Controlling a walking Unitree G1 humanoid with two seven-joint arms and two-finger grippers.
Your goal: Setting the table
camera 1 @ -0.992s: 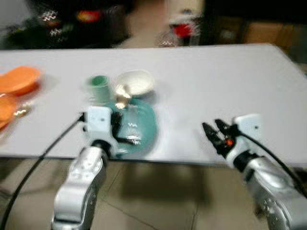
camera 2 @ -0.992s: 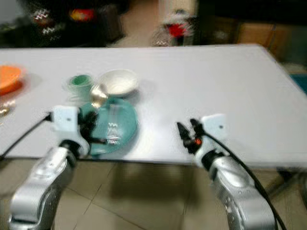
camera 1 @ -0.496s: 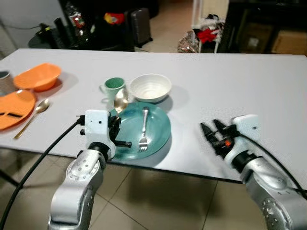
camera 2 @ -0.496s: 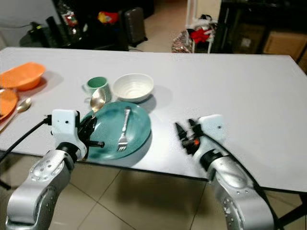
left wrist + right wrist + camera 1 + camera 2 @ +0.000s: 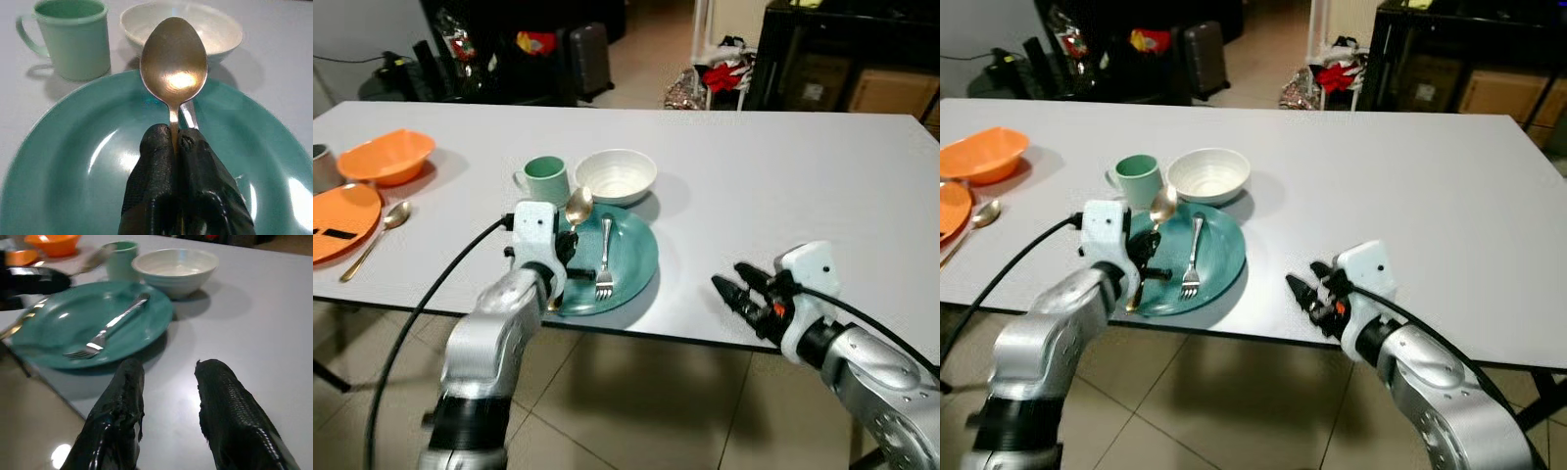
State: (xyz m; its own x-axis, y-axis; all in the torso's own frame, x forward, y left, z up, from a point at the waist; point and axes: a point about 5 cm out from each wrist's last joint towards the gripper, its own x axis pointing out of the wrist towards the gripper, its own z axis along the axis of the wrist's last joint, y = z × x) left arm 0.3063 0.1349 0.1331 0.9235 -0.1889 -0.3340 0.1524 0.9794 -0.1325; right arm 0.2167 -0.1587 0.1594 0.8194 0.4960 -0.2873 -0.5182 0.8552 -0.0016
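While setting this place, big to small: white table point(image 5: 783, 166), teal plate point(image 5: 631, 264) bearing fork point(image 5: 605, 257); left gripper point(image 5: 177, 142) pinched on spoon point(image 5: 173, 66), perhaps for laying alongside; right gripper point(image 5: 166, 382) parted, empty, waiting.

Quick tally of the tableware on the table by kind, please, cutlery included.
Plates: 2, teal plate, orange plate
Bowls: 2, white bowl, orange bowl
Cups: 2, green mug, grey cup
Spoons: 2, held spoon, gold spoon
Forks: 1, fork
Total: 9
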